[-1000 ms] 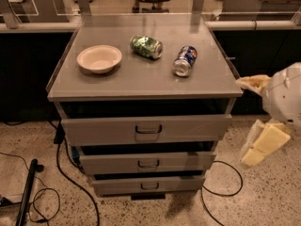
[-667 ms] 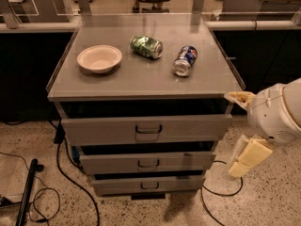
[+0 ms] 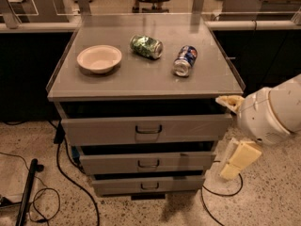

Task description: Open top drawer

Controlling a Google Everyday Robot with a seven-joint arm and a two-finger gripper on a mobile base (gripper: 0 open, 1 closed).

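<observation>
The end effector (image 3: 233, 134) hangs open just right of the top drawer (image 3: 103, 131), because it has not reached the handle (image 3: 148, 129) yet.

No text can be read. Blue soda can (image 3: 184, 60), on its side on the tabletop (image 3: 141, 81): white and red markings, lettering illegible. Green soda can (image 3: 146, 46), also on its side: print illegible. Hand (image 3: 235, 131) just right of the top drawer (image 3: 103, 128), fingers apart: no readable marking.
</observation>
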